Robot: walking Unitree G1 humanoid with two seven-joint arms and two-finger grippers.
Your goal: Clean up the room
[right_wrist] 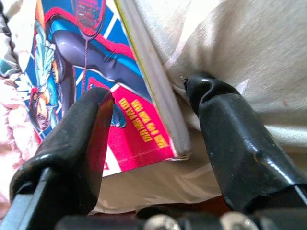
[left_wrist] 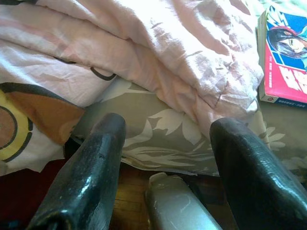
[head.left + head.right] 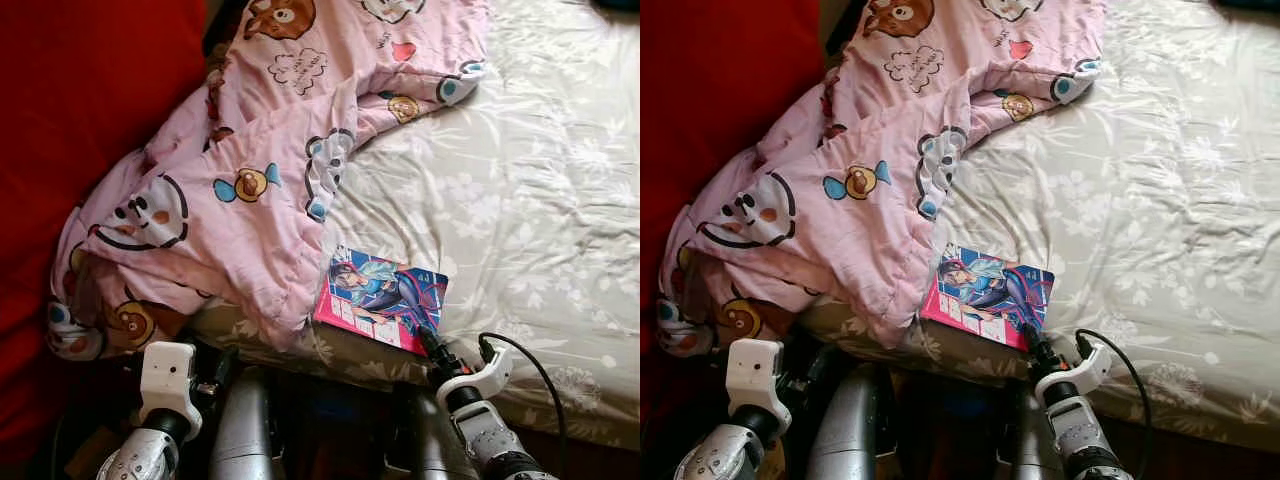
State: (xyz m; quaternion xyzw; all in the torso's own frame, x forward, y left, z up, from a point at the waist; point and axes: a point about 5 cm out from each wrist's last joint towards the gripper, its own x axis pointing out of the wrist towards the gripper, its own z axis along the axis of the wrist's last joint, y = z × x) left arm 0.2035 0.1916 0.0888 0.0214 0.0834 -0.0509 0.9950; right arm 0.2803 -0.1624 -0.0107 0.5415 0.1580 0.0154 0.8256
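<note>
A comic book [image 3: 385,298] with a pink and blue cover lies flat on the bed, close to its near edge and just right of the blanket's hem. My right gripper [image 3: 428,343] is at the book's near right corner. In the right wrist view it [image 1: 148,96] is open and straddles that corner of the book [image 1: 81,57], one finger over the cover, the other pressed into the sheet beside the edge. My left gripper [image 2: 165,158] is open and empty, low in front of the bed's side below the pink blanket [image 2: 182,52].
The crumpled pink cartoon-print blanket [image 3: 250,170] covers the bed's left part and hangs over its edge. A floral grey sheet [image 3: 540,200] covers the rest. A red surface [image 3: 80,100] rises at the left. Wooden floor [image 2: 127,196] lies under the bed edge.
</note>
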